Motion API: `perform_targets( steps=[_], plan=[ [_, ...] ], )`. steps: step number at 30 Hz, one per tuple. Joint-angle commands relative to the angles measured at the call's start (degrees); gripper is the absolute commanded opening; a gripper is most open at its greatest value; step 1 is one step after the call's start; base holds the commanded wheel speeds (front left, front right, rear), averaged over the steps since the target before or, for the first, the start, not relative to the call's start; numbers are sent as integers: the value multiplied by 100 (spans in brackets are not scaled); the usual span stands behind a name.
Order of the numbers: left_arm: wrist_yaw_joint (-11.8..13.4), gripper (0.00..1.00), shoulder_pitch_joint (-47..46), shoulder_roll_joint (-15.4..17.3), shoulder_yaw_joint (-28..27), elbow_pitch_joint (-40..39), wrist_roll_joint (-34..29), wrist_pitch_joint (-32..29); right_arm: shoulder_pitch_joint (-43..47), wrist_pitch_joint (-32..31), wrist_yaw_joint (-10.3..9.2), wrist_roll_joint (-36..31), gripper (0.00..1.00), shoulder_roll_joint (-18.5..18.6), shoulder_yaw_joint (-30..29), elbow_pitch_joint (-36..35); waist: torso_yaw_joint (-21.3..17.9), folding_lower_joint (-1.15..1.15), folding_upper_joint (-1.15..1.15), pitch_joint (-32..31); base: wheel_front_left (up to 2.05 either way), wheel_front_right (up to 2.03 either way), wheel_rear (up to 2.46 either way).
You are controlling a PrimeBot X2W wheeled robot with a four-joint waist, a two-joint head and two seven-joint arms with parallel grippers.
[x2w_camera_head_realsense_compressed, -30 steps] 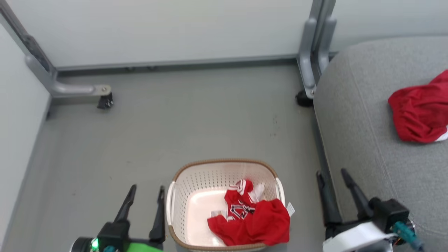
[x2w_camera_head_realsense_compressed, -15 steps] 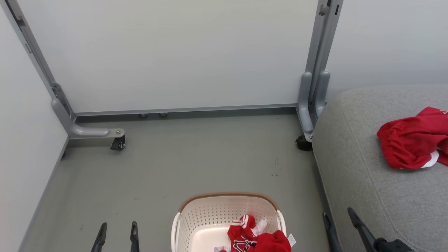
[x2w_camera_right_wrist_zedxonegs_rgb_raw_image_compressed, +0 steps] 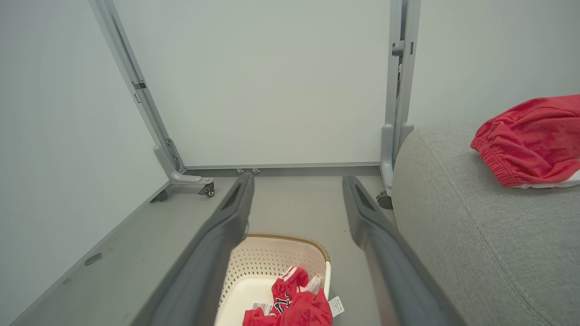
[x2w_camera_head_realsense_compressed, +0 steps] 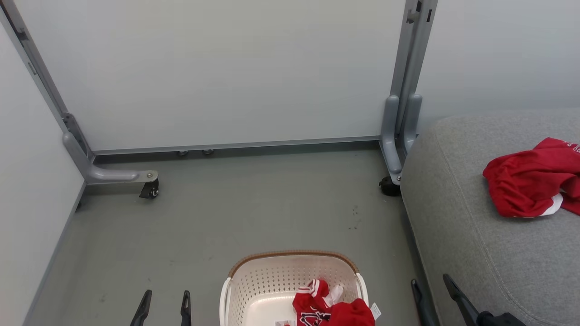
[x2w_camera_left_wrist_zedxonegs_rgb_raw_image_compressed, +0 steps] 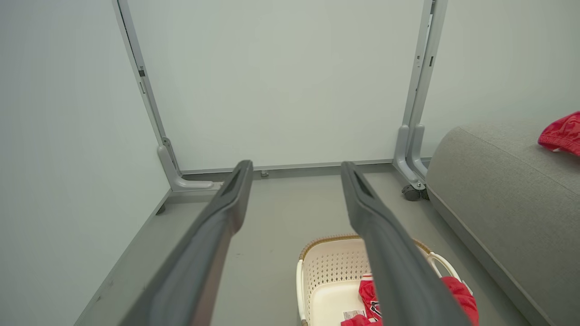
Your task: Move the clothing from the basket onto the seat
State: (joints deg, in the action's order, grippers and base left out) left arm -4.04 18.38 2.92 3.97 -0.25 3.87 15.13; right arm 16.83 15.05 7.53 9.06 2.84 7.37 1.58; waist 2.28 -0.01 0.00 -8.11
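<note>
A cream perforated basket [x2w_camera_head_realsense_compressed: 272,280] [x2w_camera_left_wrist_zedxonegs_rgb_raw_image_compressed: 326,267] [x2w_camera_right_wrist_zedxonegs_rgb_raw_image_compressed: 267,258] with a brown rim stands on the floor at the bottom centre. One red garment [x2w_camera_head_realsense_compressed: 331,310] [x2w_camera_left_wrist_zedxonegs_rgb_raw_image_compressed: 460,299] [x2w_camera_right_wrist_zedxonegs_rgb_raw_image_compressed: 294,305] with black-and-white lettering lies crumpled in its right half. A second red garment [x2w_camera_head_realsense_compressed: 530,181] [x2w_camera_left_wrist_zedxonegs_rgb_raw_image_compressed: 562,133] [x2w_camera_right_wrist_zedxonegs_rgb_raw_image_compressed: 530,140] rests on the grey seat [x2w_camera_head_realsense_compressed: 476,235] [x2w_camera_left_wrist_zedxonegs_rgb_raw_image_compressed: 498,194] [x2w_camera_right_wrist_zedxonegs_rgb_raw_image_compressed: 453,217] at the right. My left gripper [x2w_camera_head_realsense_compressed: 165,299] [x2w_camera_left_wrist_zedxonegs_rgb_raw_image_compressed: 294,170] is open, left of the basket. My right gripper [x2w_camera_head_realsense_compressed: 430,283] [x2w_camera_right_wrist_zedxonegs_rgb_raw_image_compressed: 297,183] is open, between basket and seat. Both are empty.
White partition panels [x2w_camera_head_realsense_compressed: 226,68] close off the back and left. Their grey metal feet [x2w_camera_head_realsense_compressed: 120,175] carry castors, one [x2w_camera_head_realsense_compressed: 389,185] against the seat's far corner. Grey floor [x2w_camera_head_realsense_compressed: 249,208] lies between the basket and the panels.
The head view tilted up, then steadied: basket and grippers slid toward the bottom edge and more wall came into sight. Both grippers stay open. The garments lie as before.
</note>
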Motion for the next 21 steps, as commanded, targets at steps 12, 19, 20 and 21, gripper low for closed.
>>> perform_targets(
  steps=[12, 19, 20, 21],
  plan=[
    [52, 100, -74, 2, 98, 100, 70, 3, -14, 19, -8, 8, 100, 11, 45, 53, -28, 1, 0, 13, 0, 0, 0],
    [73, 100, -126, 1, 159, 126, 90, 3, -89, 19, -8, -1, 100, 12, 44, 36, -59, 1, 0, 85, 0, 0, 0],
    [65, 100, -137, 1, 176, 144, 100, 3, -83, 19, -8, 0, 100, 12, 33, 39, -62, 1, 0, 102, 0, 0, 0],
    [59, 100, -154, 1, 205, 160, 106, 3, -72, 18, -8, 2, 100, 12, 17, 44, -63, 1, 0, 127, 0, 0, 0]
  ],
)
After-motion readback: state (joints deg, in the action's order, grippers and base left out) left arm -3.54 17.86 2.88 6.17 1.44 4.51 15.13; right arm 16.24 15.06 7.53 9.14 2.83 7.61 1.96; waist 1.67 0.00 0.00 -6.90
